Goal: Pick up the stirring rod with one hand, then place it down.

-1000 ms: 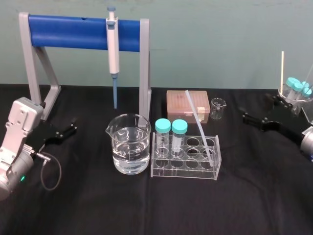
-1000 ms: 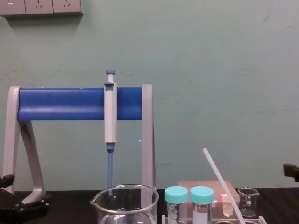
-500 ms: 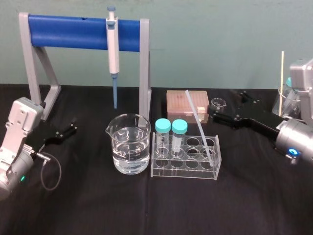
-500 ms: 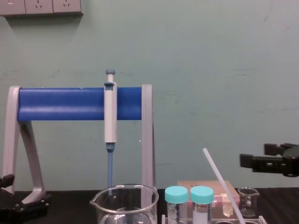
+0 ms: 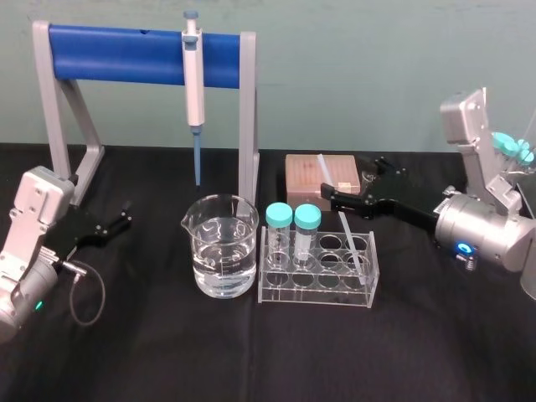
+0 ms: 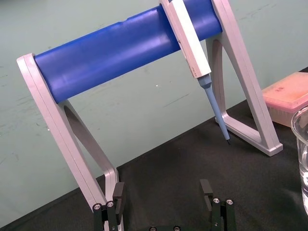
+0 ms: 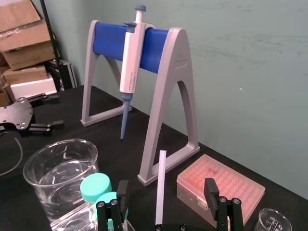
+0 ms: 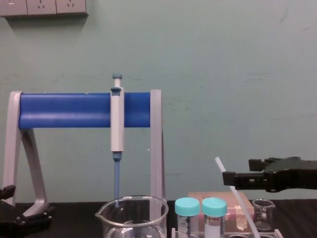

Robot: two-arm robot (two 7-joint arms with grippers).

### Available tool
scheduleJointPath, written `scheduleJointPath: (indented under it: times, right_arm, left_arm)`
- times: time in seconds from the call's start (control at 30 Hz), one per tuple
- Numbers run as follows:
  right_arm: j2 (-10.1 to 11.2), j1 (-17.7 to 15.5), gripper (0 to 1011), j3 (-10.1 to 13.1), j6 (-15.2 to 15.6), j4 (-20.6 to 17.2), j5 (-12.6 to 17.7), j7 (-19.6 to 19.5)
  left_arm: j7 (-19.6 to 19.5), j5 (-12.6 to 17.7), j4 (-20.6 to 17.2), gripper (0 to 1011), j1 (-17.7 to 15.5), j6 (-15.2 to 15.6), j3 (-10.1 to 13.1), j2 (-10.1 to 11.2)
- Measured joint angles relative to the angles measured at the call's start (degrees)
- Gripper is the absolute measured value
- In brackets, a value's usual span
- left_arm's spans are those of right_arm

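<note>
The stirring rod (image 7: pixel 160 187) is translucent white against the black tablecloth (image 5: pixel 251 352) and the pale green wall (image 5: pixel 360 67), and both the right gripper (image 7: pixel 166 192) and the left gripper (image 5: pixel 126 214) are black. The stand (image 5: pixel 117 54) has a blue bar on grey legs and carries a grey-white pipette (image 5: pixel 193 84) with a blue tip. The tube caps (image 5: pixel 306 216) are teal, the tip box (image 5: pixel 306 174) is salmon pink, and the beaker (image 5: pixel 222 247) and rack (image 5: pixel 318 289) are clear

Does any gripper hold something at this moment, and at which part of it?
Nothing is held. The right gripper is open around the upper part of the rod, not touching it. The left gripper is open and empty.
</note>
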Motion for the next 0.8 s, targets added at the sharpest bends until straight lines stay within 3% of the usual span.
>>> scheduleJointPath:
  times: [0.5,0.8]
  right_arm:
    - [-3.8,2.7,1003,-0.9,2.6,3.7,-1.3,-2.6]
    - [-4.7,3.1,1003,-0.9,3.2,4.6,-2.0,-3.3]
  left_arm:
    - [0.0,0.0,0.0,1000,0.0,0.0,0.0,0.0]
    - [0.0,0.0,0.0,1000,0.0,0.0,0.0,0.0]
